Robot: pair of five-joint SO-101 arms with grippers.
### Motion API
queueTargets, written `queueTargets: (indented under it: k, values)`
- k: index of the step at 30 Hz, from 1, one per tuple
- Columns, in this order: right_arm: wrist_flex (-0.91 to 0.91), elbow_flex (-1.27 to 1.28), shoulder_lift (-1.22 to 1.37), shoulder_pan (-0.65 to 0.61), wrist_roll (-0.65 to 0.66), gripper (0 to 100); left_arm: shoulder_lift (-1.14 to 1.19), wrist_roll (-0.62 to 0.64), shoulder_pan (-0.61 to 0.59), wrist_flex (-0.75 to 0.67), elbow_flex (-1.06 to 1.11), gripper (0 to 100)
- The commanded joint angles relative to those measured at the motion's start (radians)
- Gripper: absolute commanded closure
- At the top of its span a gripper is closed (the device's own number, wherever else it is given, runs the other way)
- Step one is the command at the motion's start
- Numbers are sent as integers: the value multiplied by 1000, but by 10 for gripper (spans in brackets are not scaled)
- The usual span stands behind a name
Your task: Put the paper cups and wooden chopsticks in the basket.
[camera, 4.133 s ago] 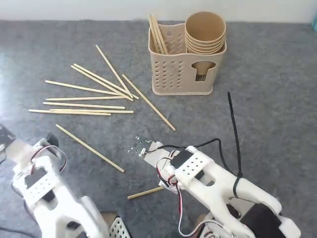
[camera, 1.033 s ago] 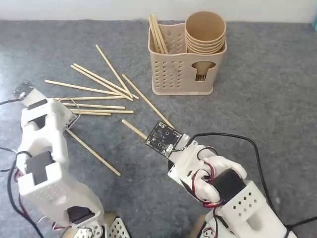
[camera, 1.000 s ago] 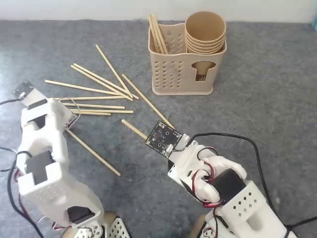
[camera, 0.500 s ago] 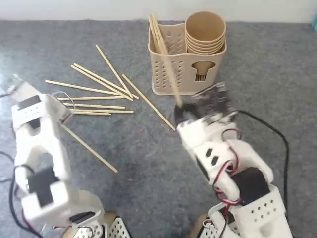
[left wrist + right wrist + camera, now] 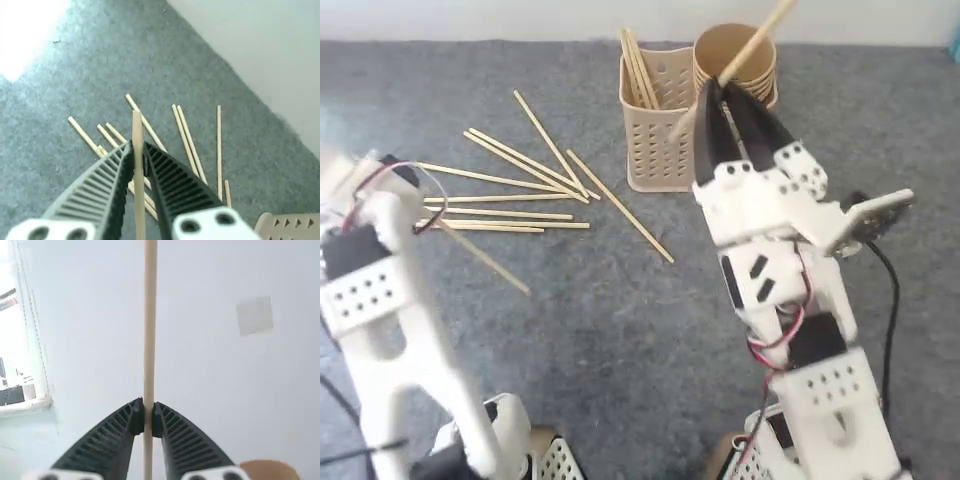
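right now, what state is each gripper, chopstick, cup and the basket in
right gripper, shut on the raised chopstick
raised chopstick, clamped, tilted above the basket
left gripper, shut on the second chopstick
second chopstick, clamped between the fingers
basket, upright on the grey mat
paper cups, stacked upright in the basket
basket chopsticks, standing on end, leaning
loose chopsticks, lying flat on the mat

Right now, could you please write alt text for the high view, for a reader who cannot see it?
The right gripper, shut on a wooden chopstick, holds it tilted above a beige basket that already contains a stack of paper cups and a few chopsticks. Many more chopsticks lie scattered on the grey mat left of the basket.
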Motion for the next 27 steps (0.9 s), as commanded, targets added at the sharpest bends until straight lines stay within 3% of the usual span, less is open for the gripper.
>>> queueTargets:
  k: [1,6,17,19,23,27]
  values:
    - [-116,-92,197,18,34,991,-147,-64,5,-141,104,989]
    - [-166,-279,467,19,38,991,-313,-91,-23,-279,314,989]
    - [-159,-749,1004,30,210,988,-535,-92,-57,-322,506,989]
    - [-157,-760,1047,35,267,973,-562,-92,-57,-322,515,989]
    - [-61,-760,1058,41,296,847,-592,-89,-52,-321,519,989]
    - [-2,-758,986,41,295,868,-595,-84,-51,-327,510,989]
